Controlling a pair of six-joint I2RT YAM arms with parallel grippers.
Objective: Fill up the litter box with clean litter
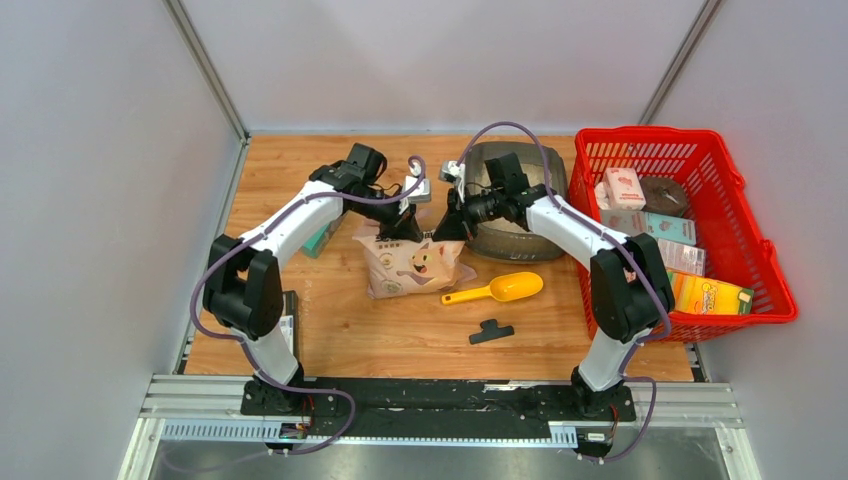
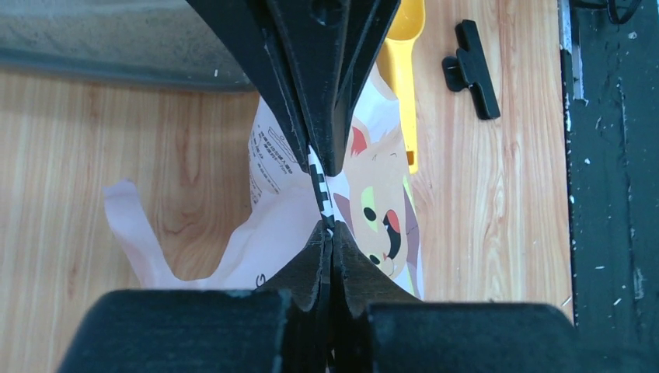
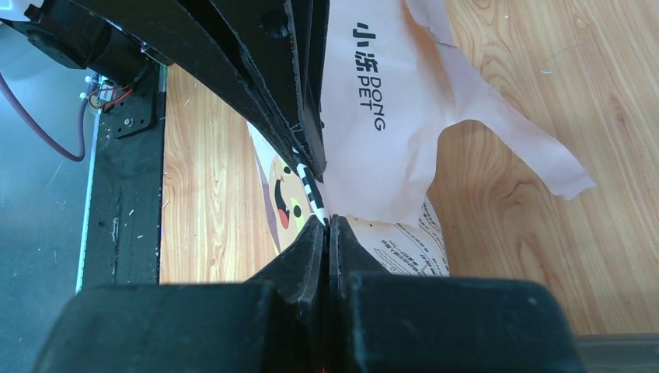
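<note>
The left end effector (image 2: 328, 225) is clamped tight on the top edge of the cat-printed bag (image 1: 415, 265), and the right end effector (image 3: 325, 220) pinches that same edge just beside it, both with jaws closed on the plastic. The litter box (image 1: 515, 200) sits just behind the bag at the far side of the tabletop (image 1: 330, 330), beside the red basket (image 1: 650, 132) — a yellow scoop (image 1: 497, 291) lies nearer.

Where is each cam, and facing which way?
Top external: above, behind the bases, looking down at the table; left arm, right arm show.
Left wrist: looks along shut left gripper at the litter bag, yellow scoop beyond.
Right wrist: looks along shut right gripper at the bag.
Shared: both wrist views show the bag's striped edge.
</note>
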